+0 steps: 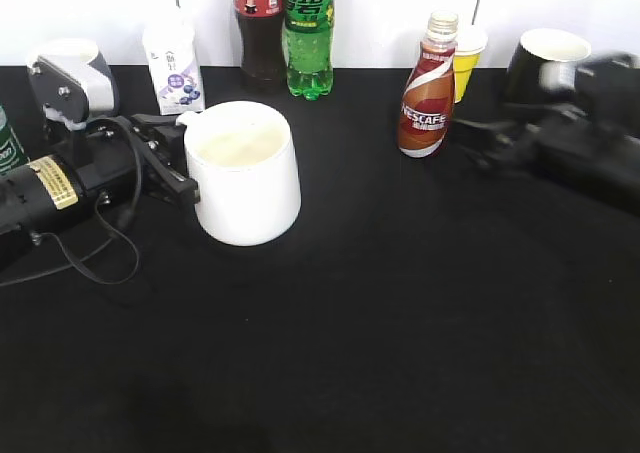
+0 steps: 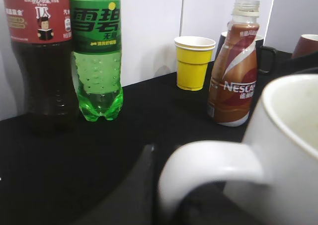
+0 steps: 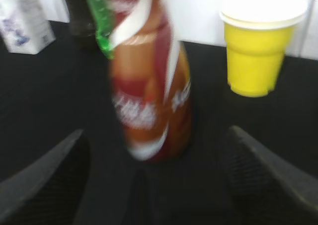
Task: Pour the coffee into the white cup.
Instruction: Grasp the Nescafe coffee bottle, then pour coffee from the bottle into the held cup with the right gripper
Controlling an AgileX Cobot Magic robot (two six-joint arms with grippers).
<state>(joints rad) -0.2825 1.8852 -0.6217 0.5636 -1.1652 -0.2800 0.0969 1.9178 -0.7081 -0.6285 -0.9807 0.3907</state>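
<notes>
reaching with fingers spread wide and empty, the right gripper (image 3: 154, 185) faces the coffee (image 3: 149, 86), which stands upright near the yellow cup (image 3: 261, 51). it should centre before closing; blur hides exact alignment. the left gripper (image 1: 170, 168) seems closed on the white cup (image 1: 245, 173) handle.

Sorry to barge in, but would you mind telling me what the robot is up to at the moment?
It is setting up to pour coffee. The left gripper is at the handle of the white cup, and has closed on it. The right gripper, jaws open, is lined up on the Nescafe bottle, which stands uncapped on the table, not yet grasped. Nothing is being poured yet.
</notes>
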